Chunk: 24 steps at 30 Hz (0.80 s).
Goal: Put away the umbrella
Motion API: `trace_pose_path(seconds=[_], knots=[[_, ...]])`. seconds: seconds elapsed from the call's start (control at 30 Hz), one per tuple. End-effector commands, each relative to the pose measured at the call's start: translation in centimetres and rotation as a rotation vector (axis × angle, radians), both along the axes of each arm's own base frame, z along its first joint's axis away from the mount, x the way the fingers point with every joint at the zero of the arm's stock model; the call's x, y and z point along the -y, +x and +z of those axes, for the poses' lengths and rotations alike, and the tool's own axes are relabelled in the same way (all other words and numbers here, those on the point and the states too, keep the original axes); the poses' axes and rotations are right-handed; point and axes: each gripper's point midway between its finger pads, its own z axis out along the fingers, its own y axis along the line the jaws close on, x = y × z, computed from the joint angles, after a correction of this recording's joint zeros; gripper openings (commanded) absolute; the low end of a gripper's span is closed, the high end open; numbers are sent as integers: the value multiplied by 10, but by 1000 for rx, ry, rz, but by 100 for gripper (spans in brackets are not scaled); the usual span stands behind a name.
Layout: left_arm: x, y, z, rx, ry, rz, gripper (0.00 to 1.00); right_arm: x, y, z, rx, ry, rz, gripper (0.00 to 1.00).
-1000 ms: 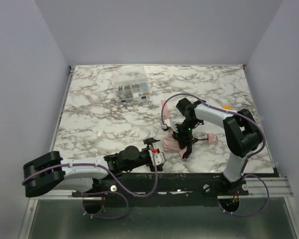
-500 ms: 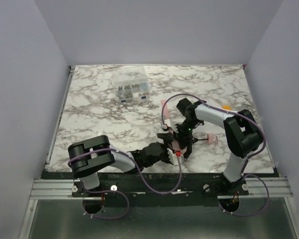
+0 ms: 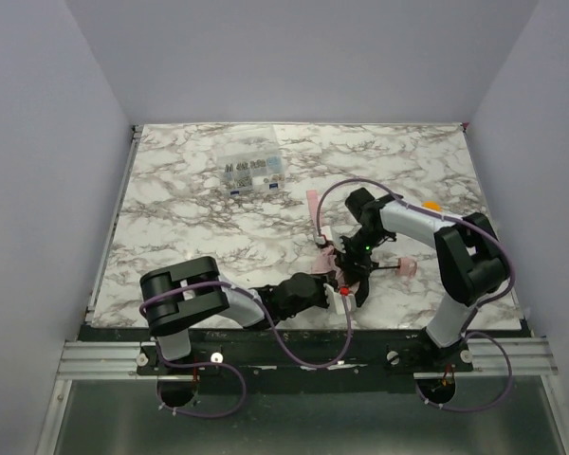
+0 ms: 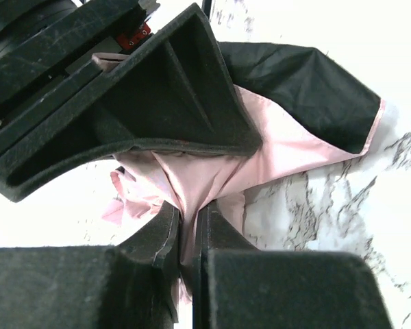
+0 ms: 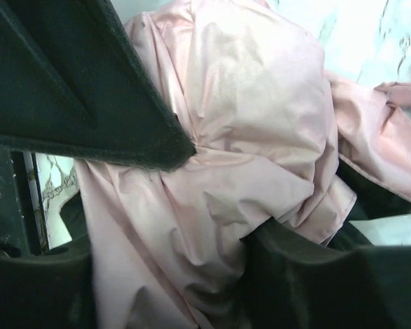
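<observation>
Parts box (image 3: 251,173) — well apart from umbrella (image 5: 246,123)

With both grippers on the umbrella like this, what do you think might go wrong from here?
1. The left gripper pinches only a thin fold of the umbrella, so a pull might slip off the fabric or strain it.
2. The right gripper presses on the same bundle very close by. Opposed motion could stretch the cloth, or the two sets of fingers could collide.
</observation>
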Motion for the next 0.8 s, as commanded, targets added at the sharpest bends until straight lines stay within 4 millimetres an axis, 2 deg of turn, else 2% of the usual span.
trace_pose_path(seconds=[0.0, 0.1, 0.2, 0.33, 0.53, 0.77], knots=[[-50, -58, -110, -348, 293, -74, 0, 17, -14, -10, -39, 17, -6, 57], [-51, -67, -122, -399, 329, -94, 0, 17, -1, 7, 22, 85, -32, 65], [-52, -70, -131, -428, 359, -99, 0, 21, 11, 18, 77, 117, -54, 66], [-55, -77, -143, -468, 405, -110, 0, 27, 28, 17, 153, 128, -99, 73], [-58, -80, -148, -490, 432, -117, 0, 29, 41, 3, 137, 105, -164, 75], [-60, -87, -156, -513, 473, -132, 0, 40, 68, 30, 174, 167, -223, 77]])
